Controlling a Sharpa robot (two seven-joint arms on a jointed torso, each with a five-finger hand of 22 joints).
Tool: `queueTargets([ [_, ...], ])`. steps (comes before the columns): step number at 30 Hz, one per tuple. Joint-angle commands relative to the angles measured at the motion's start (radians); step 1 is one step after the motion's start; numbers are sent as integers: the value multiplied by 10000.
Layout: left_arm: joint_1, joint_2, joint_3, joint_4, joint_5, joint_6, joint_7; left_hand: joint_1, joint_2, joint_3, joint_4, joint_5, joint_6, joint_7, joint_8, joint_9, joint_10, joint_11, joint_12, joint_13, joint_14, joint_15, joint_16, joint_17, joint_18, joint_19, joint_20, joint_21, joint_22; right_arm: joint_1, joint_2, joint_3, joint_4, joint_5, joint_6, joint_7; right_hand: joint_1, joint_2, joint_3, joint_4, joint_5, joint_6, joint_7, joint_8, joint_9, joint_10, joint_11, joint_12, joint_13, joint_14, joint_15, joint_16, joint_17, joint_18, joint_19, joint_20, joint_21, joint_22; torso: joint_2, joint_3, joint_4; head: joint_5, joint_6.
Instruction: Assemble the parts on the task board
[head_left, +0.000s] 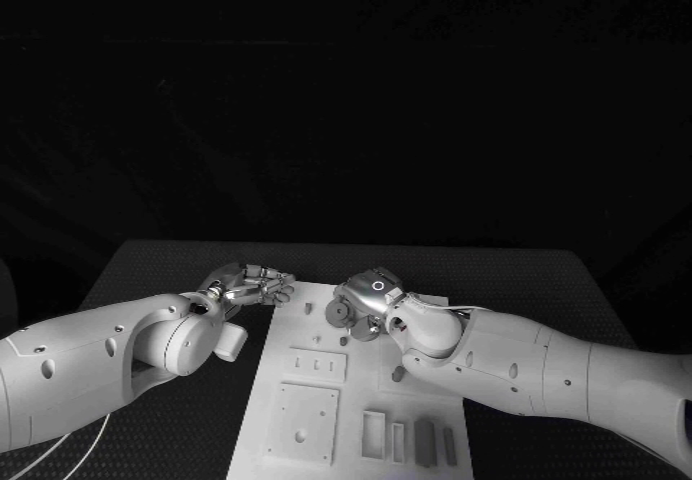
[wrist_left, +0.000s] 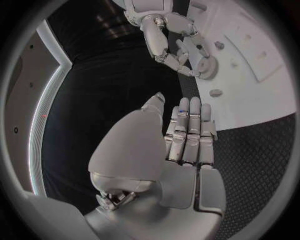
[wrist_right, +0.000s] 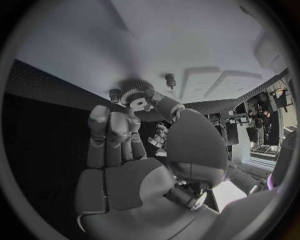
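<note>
Both white arms fill the foreground of the head view, and between them runs the task board, with flat rectangular pieces lying near its close end. Up at the far end, the right hand is bent down over a round gear part on the board, fingertips on it. The left hand sits just off the board's far left corner, above the black table.

Over to the left wrist view: the left hand lies flat, fingers straight and pressed side by side, nothing in it, hovering beside the board's edge. Beyond it the right hand's fingers touch the gear.

Right wrist view now: the toothed gear is pinched between the right hand's thumb and a fingertip, against the board, two small pegs just beside it.
</note>
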Motion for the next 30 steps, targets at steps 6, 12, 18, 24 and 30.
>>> queueTargets([
  [6, 10, 22, 8, 14, -5, 77, 52, 31, -32, -11, 26, -37, 12, 69, -53, 5, 60, 21, -60, 13, -7, 53, -65, 16, 194, 1, 33, 36, -12, -29, 2, -17, -7, -11, 100, 68, -107, 3, -105, -20, -8, -12, 81, 98, 12, 1, 13, -29, -19, -13, 11, -57, -12, 478, -3, -51, -17, 41, -6, 2, -3, -5, 4],
  [12, 10, 25, 8, 22, -5, 87, 42, 30, -32, -11, 26, -37, 12, 70, -54, 5, 60, 22, -62, 13, -7, 53, -68, 19, 194, 1, 34, 37, -13, -29, 22, -14, -31, 149, 181, 85, -107, 4, -101, -13, -8, -6, 82, 105, 16, 1, 15, -30, -20, -13, 13, -58, -13, 478, -3, -51, -20, 40, -1, 4, 3, -8, 2],
  [18, 10, 28, 8, 10, -5, 39, 42, 27, -33, -13, 27, -37, 10, 73, -56, 5, 59, 24, -65, 12, -8, 54, -71, 21, 194, 0, 34, 38, -14, -28, 5, -13, -26, 372, 338, 153, 18, 12, 14, -7, -6, -169, -10, 51, -1, 0, -62, -44, -30, -17, -39, -69, -23, 478, -1, -56, -40, 27, -7, -1, 7, -8, -6],
  [24, 10, 28, 8, 8, -5, 52, 40, 29, -41, -15, 24, -37, 2, 78, -61, 4, 54, 29, -71, 11, -9, 54, -76, 23, 195, 0, 34, 39, -15, -28, -9, -10, -29, 643, 415, 255, 680, 29, 711, -30, 160, -355, -82, -6, -40, 7, -132, -76, -50, -14, -106, -97, -49, 478, 16, -51, -77, 6, 0, 3, -2, 6, -19],
  [30, 10, 33, 8, 13, -5, 52, 45, 29, -35, -13, 25, -35, 0, 81, -64, 4, 52, 31, -75, 11, -12, 55, -81, 25, 196, 1, 34, 40, -16, -26, -23, 13, -51, 1303, 633, 504, 1062, 139, 1255, -54, 780, -425, -90, -13, -85, 14, -152, -90, -50, -4, -122, -108, -63, 478, 39, -2, -78, 18, -5, 0, 3, 13, -30],
])
